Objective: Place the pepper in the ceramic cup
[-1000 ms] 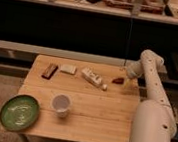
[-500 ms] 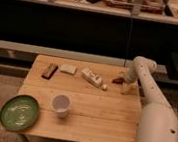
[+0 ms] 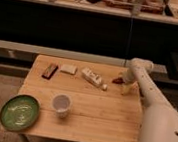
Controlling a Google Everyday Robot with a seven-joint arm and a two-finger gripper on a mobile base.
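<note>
The pepper is a small dark red piece lying near the table's far right edge. My gripper hangs at the end of the white arm, just right of the pepper and a little nearer. The ceramic cup is white and round and stands upright on the front left part of the wooden table, far from the gripper.
A green plate sits at the front left corner. A dark brown bar, a pale flat packet and a white bottle lying on its side line the far side. My white arm runs along the right edge.
The arm has swung in over the table's right edge and the gripper has come down beside the pepper. The objects on the table have not moved.
</note>
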